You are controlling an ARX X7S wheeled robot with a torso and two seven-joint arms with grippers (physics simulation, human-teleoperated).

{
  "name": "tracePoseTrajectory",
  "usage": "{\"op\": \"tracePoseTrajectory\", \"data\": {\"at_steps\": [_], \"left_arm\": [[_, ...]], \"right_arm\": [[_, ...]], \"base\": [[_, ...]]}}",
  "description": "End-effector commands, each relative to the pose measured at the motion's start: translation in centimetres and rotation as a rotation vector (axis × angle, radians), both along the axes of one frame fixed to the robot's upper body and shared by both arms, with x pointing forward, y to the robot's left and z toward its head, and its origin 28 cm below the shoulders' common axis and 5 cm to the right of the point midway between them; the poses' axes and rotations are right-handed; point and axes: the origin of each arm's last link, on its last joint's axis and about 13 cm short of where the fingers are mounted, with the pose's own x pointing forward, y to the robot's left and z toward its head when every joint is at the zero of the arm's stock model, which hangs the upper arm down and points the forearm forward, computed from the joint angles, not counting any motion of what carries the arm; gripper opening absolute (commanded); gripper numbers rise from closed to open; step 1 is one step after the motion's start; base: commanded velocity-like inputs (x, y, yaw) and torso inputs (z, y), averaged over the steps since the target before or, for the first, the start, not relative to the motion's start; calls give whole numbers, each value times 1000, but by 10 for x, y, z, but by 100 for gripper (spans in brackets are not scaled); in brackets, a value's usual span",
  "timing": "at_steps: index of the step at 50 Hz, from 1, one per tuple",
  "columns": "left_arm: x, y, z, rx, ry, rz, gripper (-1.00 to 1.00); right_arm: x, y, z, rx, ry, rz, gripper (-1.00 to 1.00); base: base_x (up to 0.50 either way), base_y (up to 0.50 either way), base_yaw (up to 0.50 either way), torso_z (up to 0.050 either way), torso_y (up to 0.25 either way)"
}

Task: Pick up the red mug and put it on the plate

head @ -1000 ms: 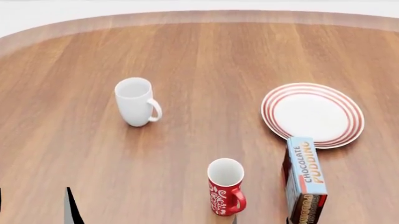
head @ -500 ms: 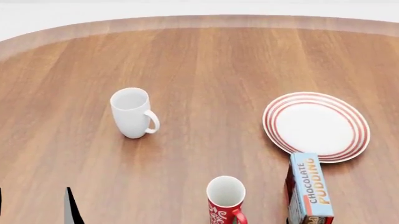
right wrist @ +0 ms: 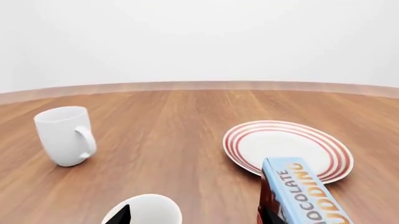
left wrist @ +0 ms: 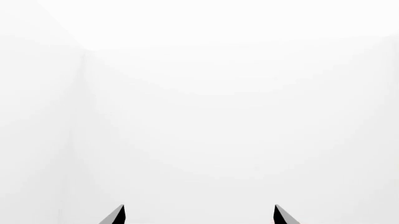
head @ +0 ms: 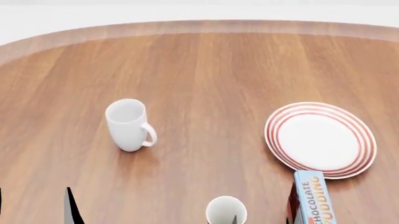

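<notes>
In the head view only the round rim and white inside of the red mug (head: 225, 211) show at the bottom edge; its red body is cut off. The rim also shows in the right wrist view (right wrist: 147, 211). The plate (head: 321, 139), white with red rings, lies flat to the mug's right and farther back, also in the right wrist view (right wrist: 287, 148). My right gripper (right wrist: 194, 217) is open and empty, one fingertip (right wrist: 121, 215) over the mug's rim, the other in front of a pudding box. My left gripper (left wrist: 199, 217) is open, facing blank white. Its fingertip (head: 70, 209) shows at lower left.
A plain white mug (head: 128, 125) stands upright at the left, handle to the right, also in the right wrist view (right wrist: 63, 135). A chocolate pudding box (head: 313, 199) stands between the red mug and the plate, in front of the plate's near rim. The round wooden table (head: 206, 70) extends behind.
All table objects have slid down in the head view as the view lifted. The red mug's body has dropped below the frame edge. The gripper tips hold the same places in view.
</notes>
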Motion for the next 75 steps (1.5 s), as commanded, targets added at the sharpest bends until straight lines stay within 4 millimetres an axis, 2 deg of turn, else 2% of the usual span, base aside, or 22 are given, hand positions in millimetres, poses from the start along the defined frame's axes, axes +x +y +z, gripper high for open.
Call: {"op": "tracePoseTrajectory", "data": {"at_steps": [1,75], "left_arm": [[0,0,0,0,-1,-1,100],[0,0,0,-1,-9,1,100]], "right_arm": [[0,0,0,0,0,0,100],[1,0,-1,-1,1,-4,100]], "base": [[152,0,0,0,0],[154,0,0,0,0]]}}
